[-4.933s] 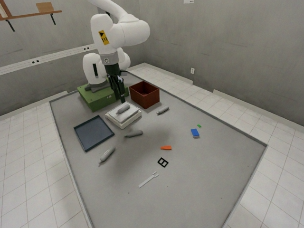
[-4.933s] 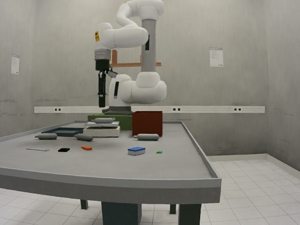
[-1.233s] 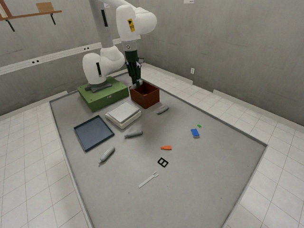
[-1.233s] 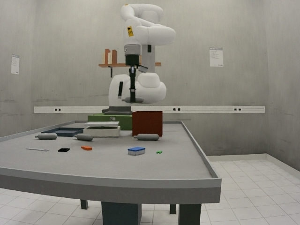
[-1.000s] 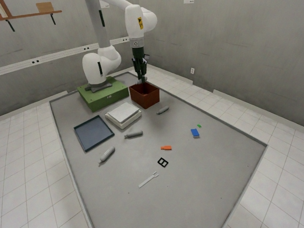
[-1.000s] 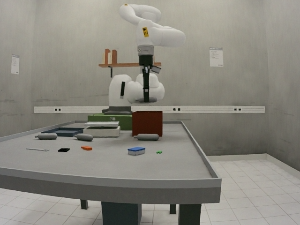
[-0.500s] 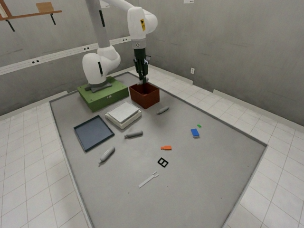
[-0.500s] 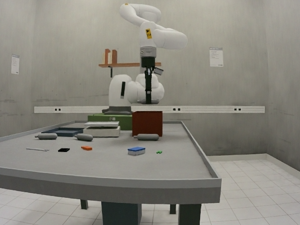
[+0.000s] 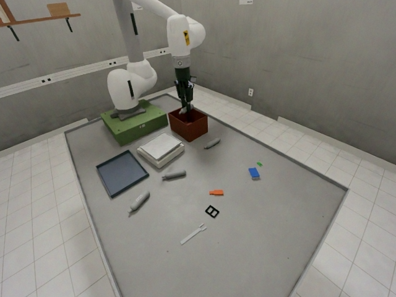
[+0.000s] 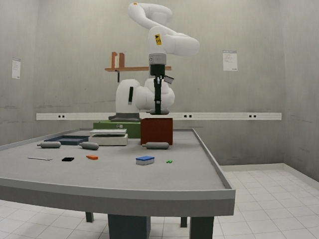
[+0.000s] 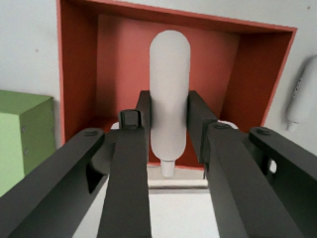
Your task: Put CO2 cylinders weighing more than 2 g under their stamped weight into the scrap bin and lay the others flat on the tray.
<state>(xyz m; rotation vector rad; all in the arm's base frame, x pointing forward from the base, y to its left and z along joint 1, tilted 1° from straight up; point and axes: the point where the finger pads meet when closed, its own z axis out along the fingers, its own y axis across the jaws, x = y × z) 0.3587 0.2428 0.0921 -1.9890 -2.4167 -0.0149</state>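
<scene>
My gripper (image 9: 185, 110) is shut on a grey CO2 cylinder (image 11: 169, 99) and holds it level just above the rim of the red scrap bin (image 9: 187, 123). In the side view the held cylinder (image 10: 154, 112) hangs right over the bin (image 10: 156, 130). In the wrist view the bin's open inside (image 11: 163, 84) lies under the cylinder. Three more cylinders lie on the table: one right of the bin (image 9: 212, 143), one in front of the scale (image 9: 174, 174), one in front of the tray (image 9: 139, 200). The white scale (image 9: 161, 148) and the dark blue tray (image 9: 121, 172) stand empty.
The arm's green base (image 9: 134, 120) stands left of the bin. A blue block (image 9: 253, 172), a green bit (image 9: 259, 163), an orange piece (image 9: 216, 192), a black frame (image 9: 211, 211) and a white fork (image 9: 192, 233) lie on the table.
</scene>
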